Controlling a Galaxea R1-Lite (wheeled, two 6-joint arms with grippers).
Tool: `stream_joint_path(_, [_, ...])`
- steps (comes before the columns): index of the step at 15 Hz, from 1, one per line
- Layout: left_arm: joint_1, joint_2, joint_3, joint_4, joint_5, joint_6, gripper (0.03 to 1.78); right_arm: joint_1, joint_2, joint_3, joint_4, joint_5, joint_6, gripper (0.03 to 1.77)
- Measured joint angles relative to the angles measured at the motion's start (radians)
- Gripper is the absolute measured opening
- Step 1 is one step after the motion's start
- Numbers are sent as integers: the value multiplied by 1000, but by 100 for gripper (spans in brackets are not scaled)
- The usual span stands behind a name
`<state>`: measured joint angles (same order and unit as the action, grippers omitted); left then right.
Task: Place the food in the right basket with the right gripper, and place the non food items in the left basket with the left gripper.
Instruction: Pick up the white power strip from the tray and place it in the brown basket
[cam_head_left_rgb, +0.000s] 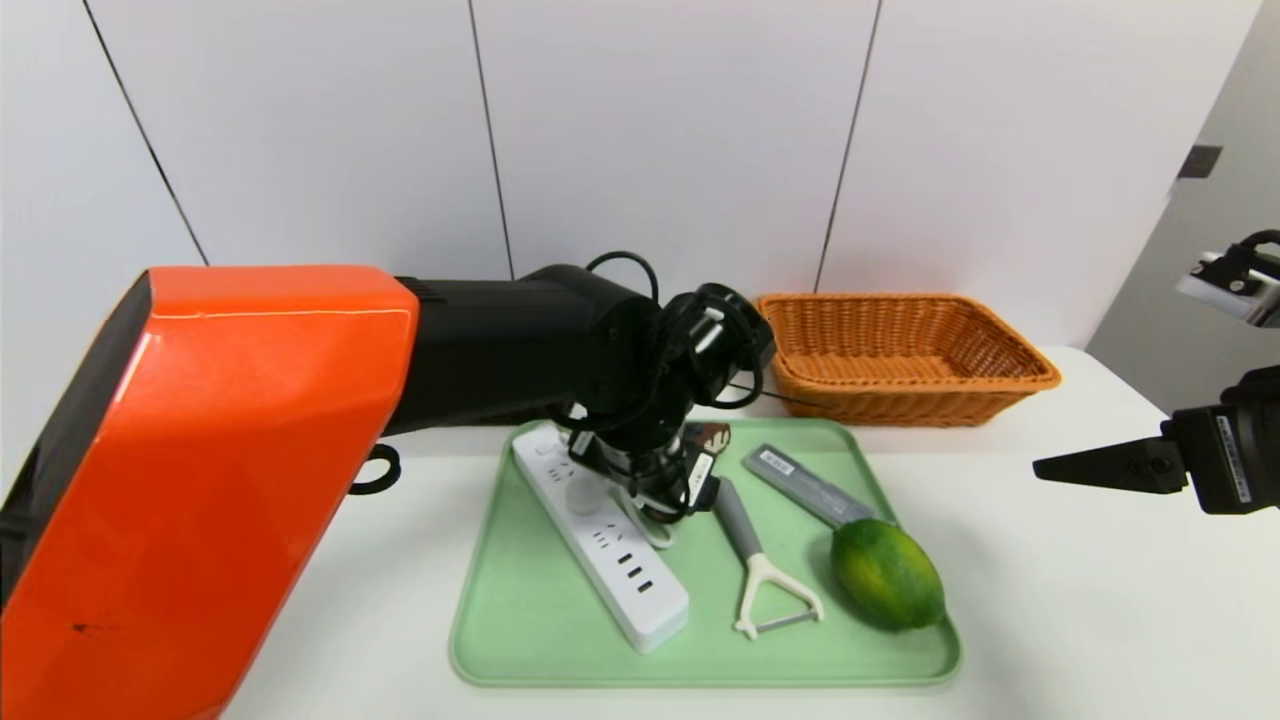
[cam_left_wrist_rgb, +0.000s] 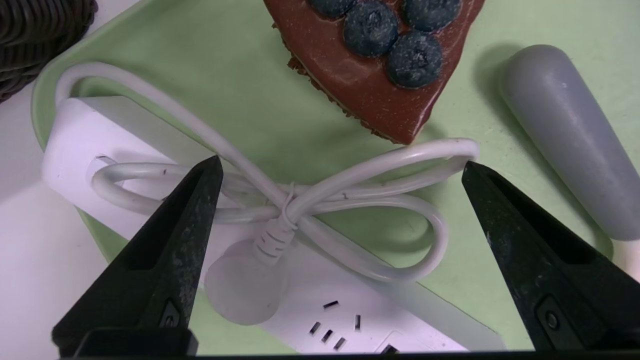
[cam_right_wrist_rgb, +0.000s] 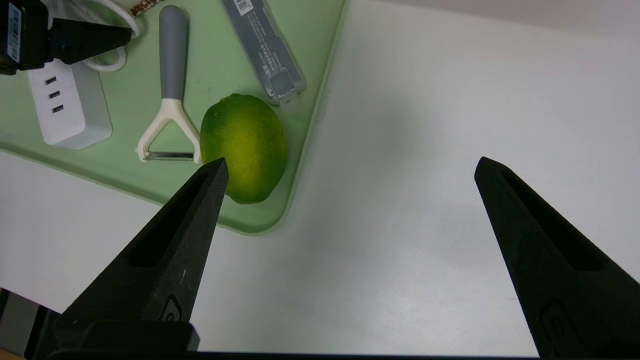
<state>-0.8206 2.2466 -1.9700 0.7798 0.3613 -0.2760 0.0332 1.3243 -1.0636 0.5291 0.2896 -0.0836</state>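
Left gripper (cam_left_wrist_rgb: 340, 175) hangs over the tray (cam_head_left_rgb: 520, 640), fingers wide apart and empty, straddling the tied cord (cam_left_wrist_rgb: 300, 210) of the power strip (cam_head_left_rgb: 600, 535). Right gripper (cam_right_wrist_rgb: 350, 170) is parked above bare table to the tray's right, fingers apart, holding nothing.

Still on the tray: strip, peeler (cam_head_left_rgb: 755, 560), grey case (cam_head_left_rgb: 805, 485), lime (cam_head_left_rgb: 888, 572) and a cake slice (cam_left_wrist_rgb: 380, 65) just beyond the cord.

Risks, as judged:
- A grip on the cord alone — the strip would dangle, swing, and could drag the peeler or cake.
- One fingertip sits near the cake; closing off-centre could catch it.
- The cord loops are slack — they may slip free in the lift.
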Motion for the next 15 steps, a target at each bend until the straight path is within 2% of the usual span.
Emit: stream_joint_path(15, [9,4,1,9,-1,7,169,-7,-7,16,-1,2,1,170])
